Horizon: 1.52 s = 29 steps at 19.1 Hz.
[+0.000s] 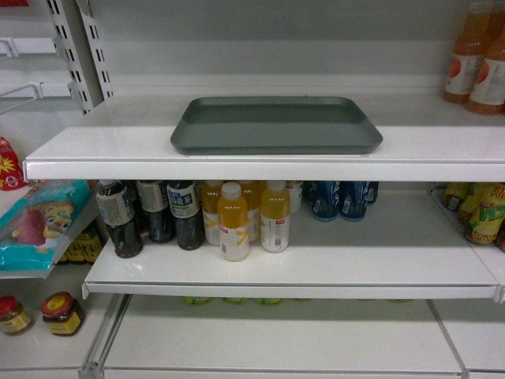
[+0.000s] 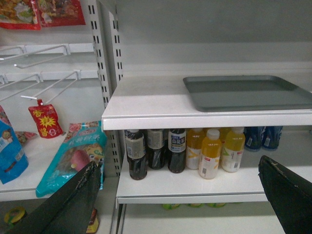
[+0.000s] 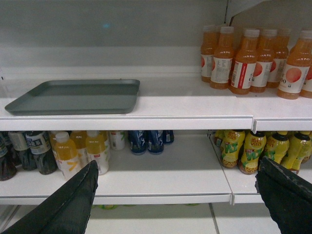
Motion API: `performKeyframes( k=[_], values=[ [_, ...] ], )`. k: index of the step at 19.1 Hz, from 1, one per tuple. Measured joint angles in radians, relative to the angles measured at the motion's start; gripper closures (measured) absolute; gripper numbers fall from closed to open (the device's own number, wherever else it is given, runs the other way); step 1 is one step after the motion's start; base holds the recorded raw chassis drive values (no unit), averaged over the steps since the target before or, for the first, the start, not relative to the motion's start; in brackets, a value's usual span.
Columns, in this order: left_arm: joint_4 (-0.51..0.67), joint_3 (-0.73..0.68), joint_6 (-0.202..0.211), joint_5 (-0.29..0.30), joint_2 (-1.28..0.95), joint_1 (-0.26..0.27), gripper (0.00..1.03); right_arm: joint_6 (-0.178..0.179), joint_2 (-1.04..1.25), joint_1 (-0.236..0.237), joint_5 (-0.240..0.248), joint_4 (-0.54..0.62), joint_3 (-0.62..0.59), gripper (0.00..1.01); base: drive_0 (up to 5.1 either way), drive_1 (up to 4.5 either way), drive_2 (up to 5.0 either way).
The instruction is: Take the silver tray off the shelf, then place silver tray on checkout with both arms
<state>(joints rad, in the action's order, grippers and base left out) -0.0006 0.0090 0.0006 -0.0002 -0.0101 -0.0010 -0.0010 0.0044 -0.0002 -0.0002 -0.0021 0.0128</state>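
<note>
Tray (image 1: 276, 125) lies flat on shelf (image 1: 102, 146), near front edge. Left gripper (image 2: 180, 195) and right gripper (image 3: 178, 195) both spread wide, empty, well short. Tray likely stiff, light, slick; pinch the low rim at opposite short ends.

Dim, flat, greenish light from above; soft shadow lies under the shelf (image 1: 118, 146). Frames are grainy and slightly soft, without glare.

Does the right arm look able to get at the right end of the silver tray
Probably yes. The silver tray lies alone on the shelf, with the orange bottles well off to its right. The right tool is open, below shelf level.
</note>
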Motion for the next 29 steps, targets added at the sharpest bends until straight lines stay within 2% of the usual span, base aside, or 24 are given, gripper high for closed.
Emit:
performKeyframes(
  k=[15,29],
  values=[
    [-0.002,0.0,0.0,0.0,0.0,0.0,0.05,0.0,0.0,0.0,0.0,-0.001,0.0,0.03,0.0,0.0,0.0],
    [-0.006,0.0,0.0,0.0,0.0,0.0,0.05,0.0,0.0,0.0,0.0,-0.001,0.0,0.03,0.0,4.23,-4.2]
  ],
)
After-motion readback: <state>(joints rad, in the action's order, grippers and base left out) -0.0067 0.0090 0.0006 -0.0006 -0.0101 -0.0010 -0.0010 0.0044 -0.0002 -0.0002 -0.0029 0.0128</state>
